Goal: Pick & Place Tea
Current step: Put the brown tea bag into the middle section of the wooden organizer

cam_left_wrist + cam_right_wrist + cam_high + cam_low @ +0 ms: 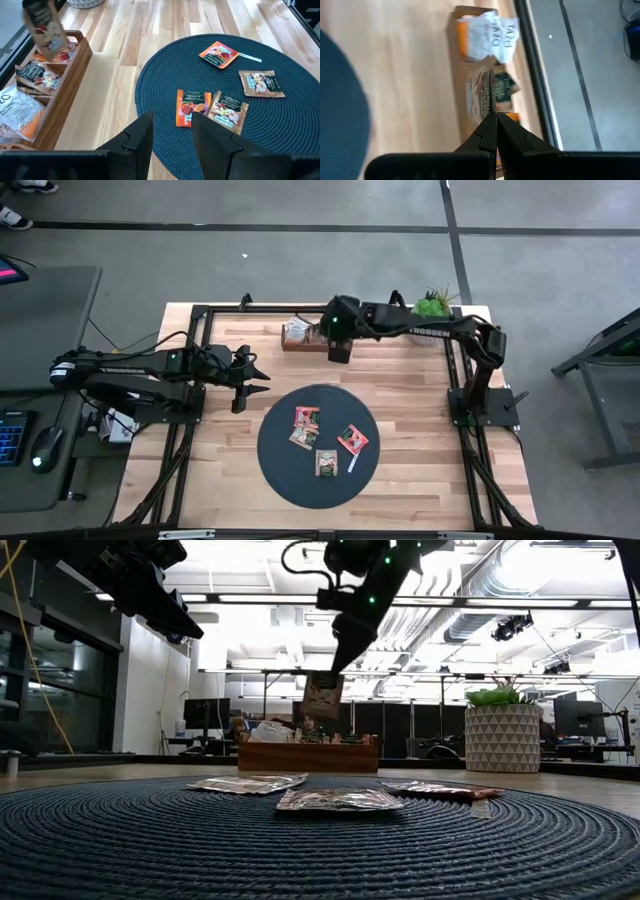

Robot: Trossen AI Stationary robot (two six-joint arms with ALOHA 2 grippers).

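Sachet [323, 696] pinched in closed right gripper [335, 668], frame centre; should be lowered into wooden tray. Left gripper [250, 380] half-open, empty.

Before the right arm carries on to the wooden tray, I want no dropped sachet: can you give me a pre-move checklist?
1. Right gripper shut on the dark-labelled tea sachet: ok.
2. Sachet hanging clear above the wooden tray: ok.
3. Wooden tray open at the top, other sachets lying in it: ok.
4. Left gripper open, off the mat's edge: ok.
5. Firmness of the grip: cannot tell.
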